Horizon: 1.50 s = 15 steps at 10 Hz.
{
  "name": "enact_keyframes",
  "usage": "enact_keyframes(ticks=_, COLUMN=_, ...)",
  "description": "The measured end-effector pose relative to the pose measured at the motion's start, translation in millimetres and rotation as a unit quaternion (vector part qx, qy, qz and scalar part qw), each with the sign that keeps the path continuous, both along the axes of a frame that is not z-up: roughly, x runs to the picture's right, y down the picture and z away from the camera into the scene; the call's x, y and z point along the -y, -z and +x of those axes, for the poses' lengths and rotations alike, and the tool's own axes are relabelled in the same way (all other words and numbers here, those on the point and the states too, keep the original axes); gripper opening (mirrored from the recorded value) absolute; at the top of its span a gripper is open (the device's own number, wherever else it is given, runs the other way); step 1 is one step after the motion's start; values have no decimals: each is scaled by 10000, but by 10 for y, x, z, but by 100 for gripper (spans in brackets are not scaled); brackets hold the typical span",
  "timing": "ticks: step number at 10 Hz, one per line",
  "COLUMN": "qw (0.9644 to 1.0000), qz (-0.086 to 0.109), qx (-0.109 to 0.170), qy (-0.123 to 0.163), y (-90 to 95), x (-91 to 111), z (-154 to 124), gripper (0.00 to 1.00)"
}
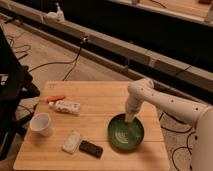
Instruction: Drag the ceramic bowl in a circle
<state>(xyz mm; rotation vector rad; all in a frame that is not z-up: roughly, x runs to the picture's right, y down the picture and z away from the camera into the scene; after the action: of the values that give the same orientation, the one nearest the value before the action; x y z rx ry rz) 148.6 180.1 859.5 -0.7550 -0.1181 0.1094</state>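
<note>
The ceramic bowl (125, 134) is a wide, shallow, glossy green bowl on the right part of the wooden table (95, 105). My white arm (170, 107) comes in from the right and bends down over it. My gripper (130, 118) points down into the bowl's far inner side, touching or just inside its rim.
A white cup (41, 124) stands at the table's left. A white packet (66, 106) with an orange item (55, 98) lies at the back left. A pale packet (72, 142) and a dark phone-like block (91, 149) lie in front. Cables cross the floor behind.
</note>
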Motion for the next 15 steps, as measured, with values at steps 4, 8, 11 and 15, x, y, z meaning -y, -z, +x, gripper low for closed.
enact_keyframes(ticks=4, qw=9992, qz=293, qx=-261, qy=-93, y=375, x=29, z=79, gripper=0)
enact_keyframes(ticks=8, qw=9967, qz=464, qx=-666, qy=-70, y=528, x=312, z=338, gripper=0)
enact_keyframes(ticks=11, qw=9965, qz=605, qx=-567, qy=142, y=406, x=651, z=101, gripper=0)
enact_keyframes(ticks=15, qw=9970, qz=472, qx=325, qy=520, y=241, x=478, z=-810, gripper=0)
